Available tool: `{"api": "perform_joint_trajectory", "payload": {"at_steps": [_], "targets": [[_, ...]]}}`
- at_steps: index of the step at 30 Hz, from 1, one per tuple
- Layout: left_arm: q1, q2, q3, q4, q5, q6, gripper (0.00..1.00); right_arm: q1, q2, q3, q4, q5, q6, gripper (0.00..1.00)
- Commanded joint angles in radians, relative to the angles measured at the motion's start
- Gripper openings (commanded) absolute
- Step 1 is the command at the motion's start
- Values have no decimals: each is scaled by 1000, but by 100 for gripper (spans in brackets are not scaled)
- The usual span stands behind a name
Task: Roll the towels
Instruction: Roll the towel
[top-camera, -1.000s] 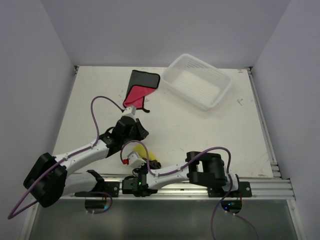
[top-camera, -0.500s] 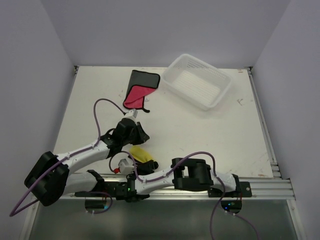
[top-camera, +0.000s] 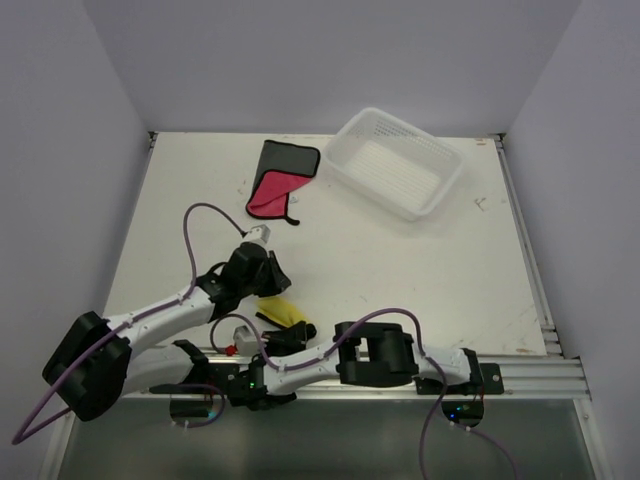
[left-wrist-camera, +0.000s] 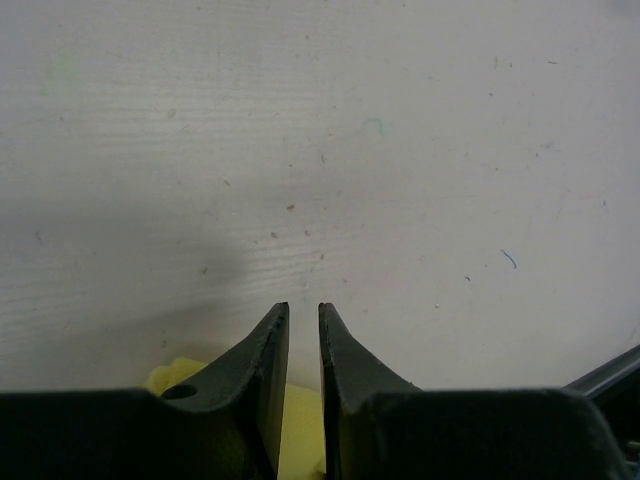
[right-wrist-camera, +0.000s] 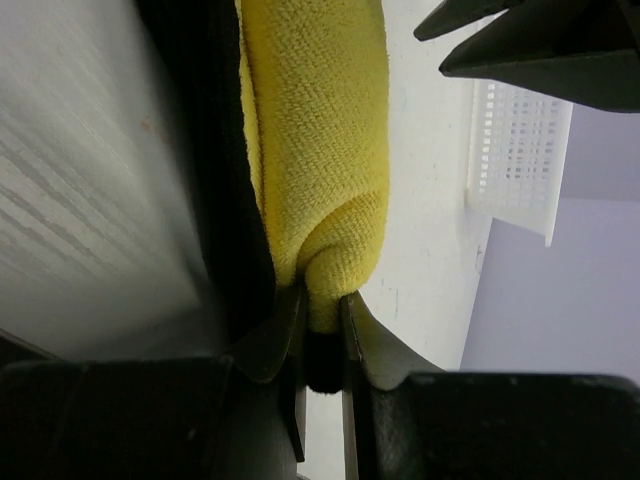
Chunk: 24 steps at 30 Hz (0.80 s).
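A yellow towel (top-camera: 283, 311), rolled, lies near the table's front edge. My right gripper (top-camera: 289, 329) is shut on one end of the roll (right-wrist-camera: 320, 130), the jaws (right-wrist-camera: 322, 300) pinching the cloth. The left gripper (top-camera: 280, 289) hovers just over the same yellow towel (left-wrist-camera: 298, 432), which shows under its fingers. Its jaws (left-wrist-camera: 303, 308) are shut to a thin slit with nothing between them. A second towel (top-camera: 276, 180), red with a dark side, lies partly folded at the back of the table, away from both grippers.
A white plastic basket (top-camera: 397, 160) stands at the back right, and its mesh wall (right-wrist-camera: 512, 150) shows in the right wrist view. The right arm's links (top-camera: 375, 352) lie low along the front rail. Purple walls enclose the table on three sides.
The left gripper drew back from the red towel to sit over the yellow one. The right arm turned its wrist, the yellow roll staying about where it was.
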Motion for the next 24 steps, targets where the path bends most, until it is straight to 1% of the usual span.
{"api": "perform_joint_trajectory", "payload": {"at_steps": [1, 4, 9, 12, 18, 21, 24], "targets": [[6, -47, 60, -77, -86, 45, 22, -32, 54, 49, -70, -87, 109, 0], [6, -49, 81, -87, -93, 61, 22, -58, 57, 56, -90, -99, 126, 0], [6, 14, 100, -64, -58, 70, 22, -96, 51, 66, -147, -96, 198, 0], [6, 54, 112, -35, -31, 81, 22, -99, 48, 60, -147, -97, 201, 0], [18, 94, 143, -35, -31, 99, 22, -116, 36, 51, -180, -99, 254, 0], [27, 121, 141, 8, 17, 102, 22, -121, 23, 34, -159, -107, 244, 0], [29, 150, 121, 124, 121, 105, 22, -122, 31, 34, -153, -111, 237, 0]]}}
